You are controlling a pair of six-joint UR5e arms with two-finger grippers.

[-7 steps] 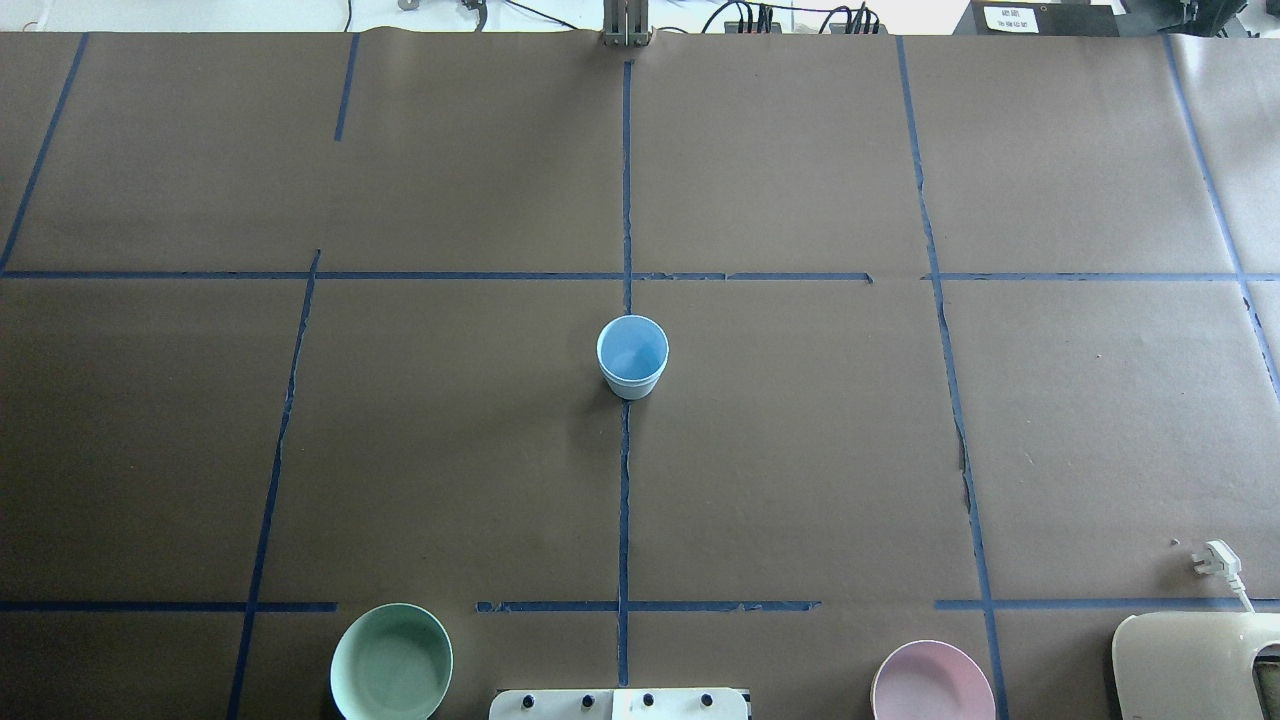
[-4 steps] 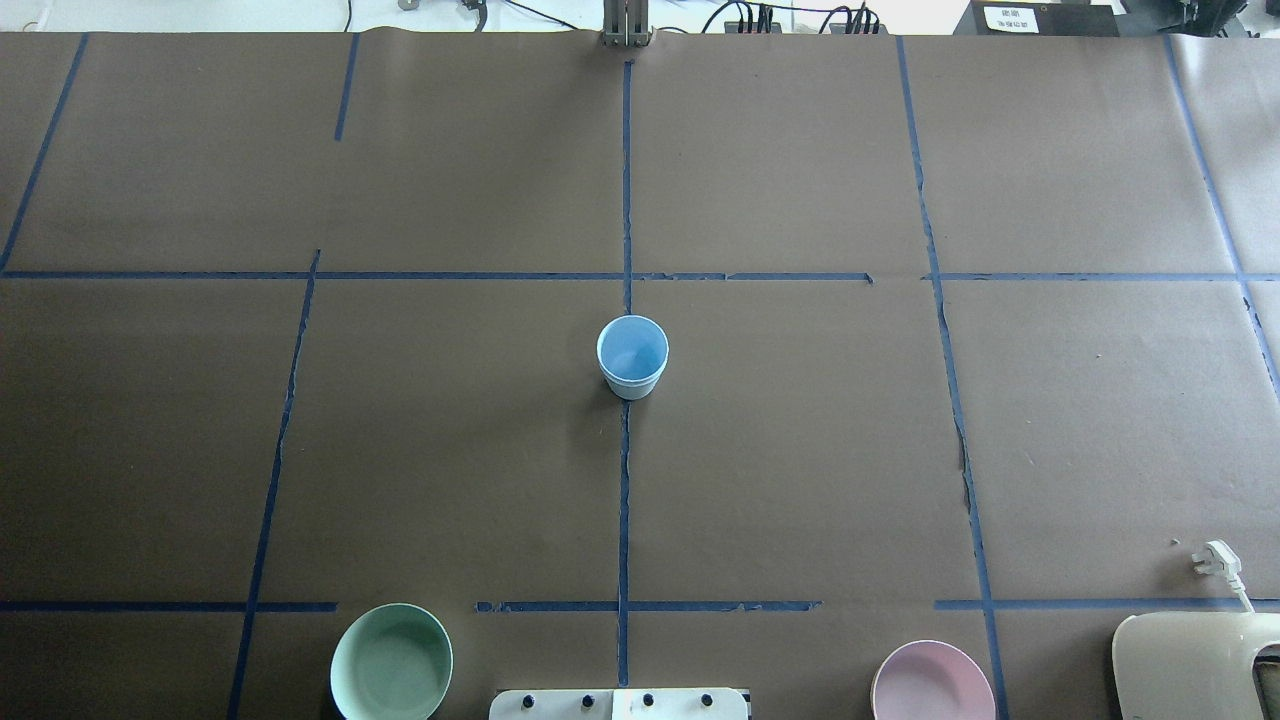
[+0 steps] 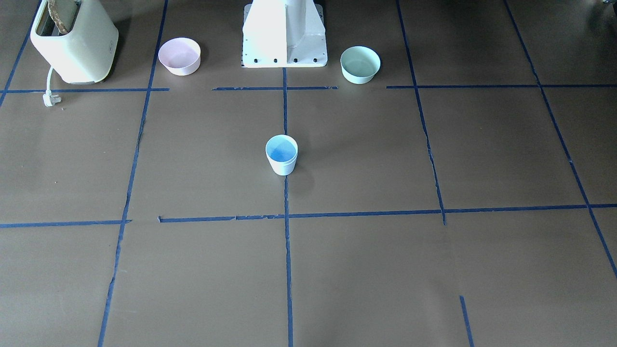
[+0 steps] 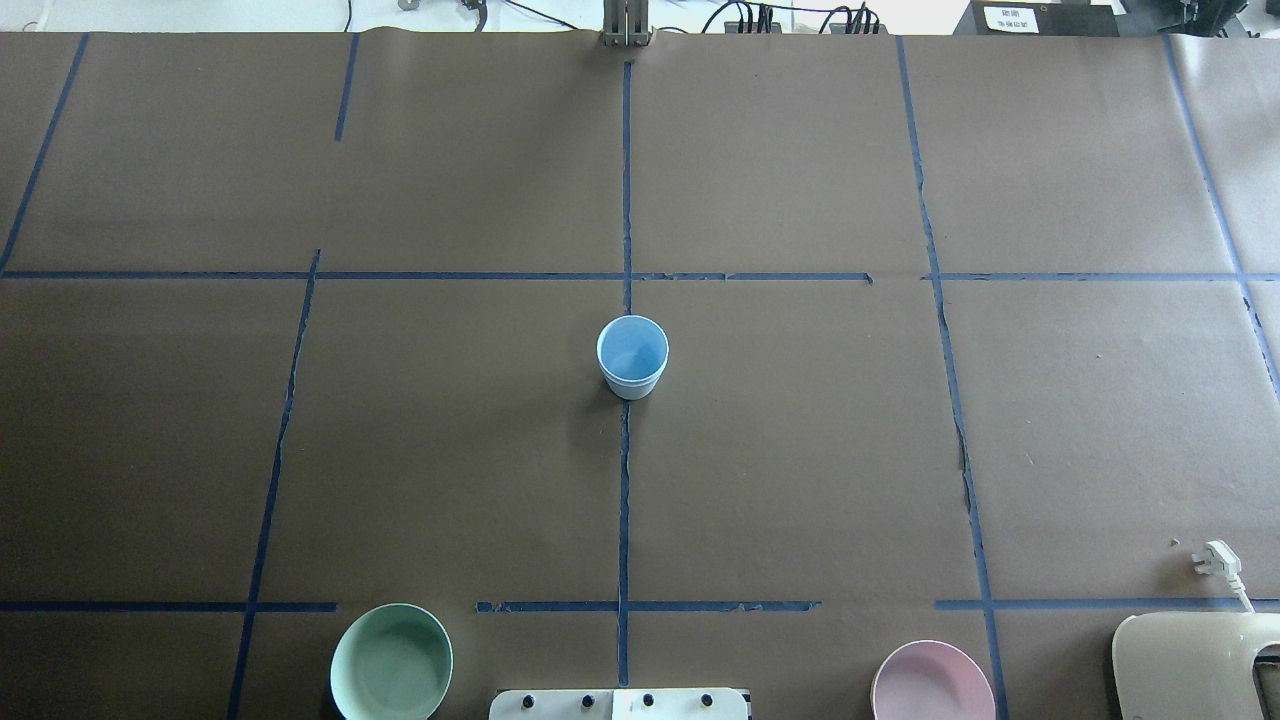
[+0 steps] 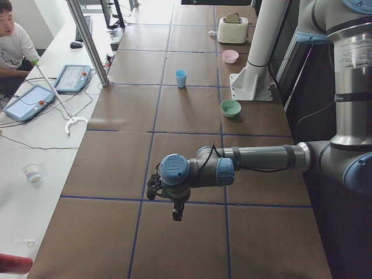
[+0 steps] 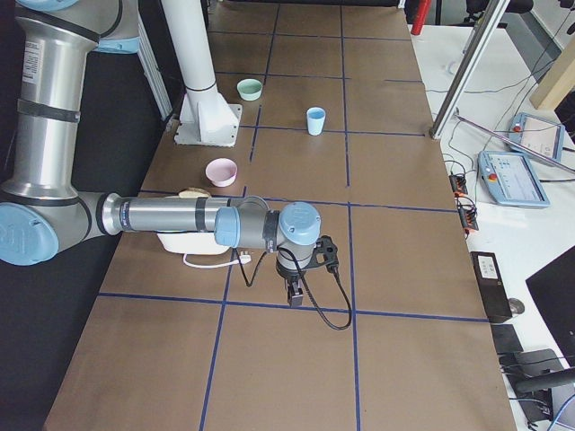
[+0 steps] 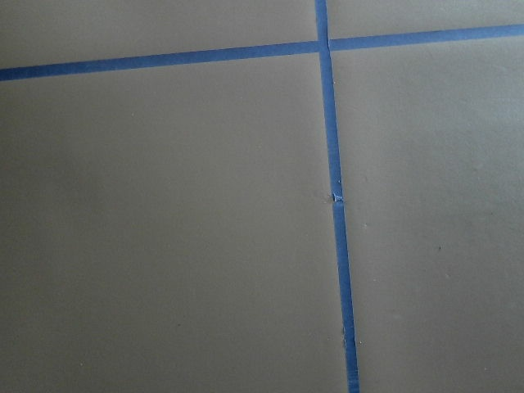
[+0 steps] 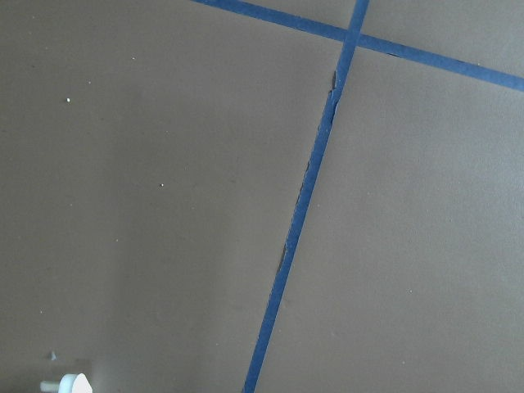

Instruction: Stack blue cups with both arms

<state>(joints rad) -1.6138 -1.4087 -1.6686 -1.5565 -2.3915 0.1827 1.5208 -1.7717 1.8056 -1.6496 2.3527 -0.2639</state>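
A blue cup (image 4: 632, 360) stands upright at the table's middle on the centre tape line; it also shows in the front view (image 3: 281, 161), left view (image 5: 181, 78) and right view (image 6: 315, 120). A ridge runs below its rim; I cannot tell whether a second cup is nested in it. No separate second cup shows. My left gripper (image 5: 176, 214) hangs over the table's left end, far from the cup. My right gripper (image 6: 294, 292) hangs over the right end. Both show only in side views, so I cannot tell open or shut. Nothing hangs from either.
A mint-green bowl (image 4: 391, 662) and a pink bowl (image 4: 932, 685) sit near the white pedestal base (image 4: 618, 703). A cream toaster (image 4: 1190, 665) with its plug (image 4: 1215, 556) is at the near right corner. An operator sits beyond the far edge (image 5: 11, 35).
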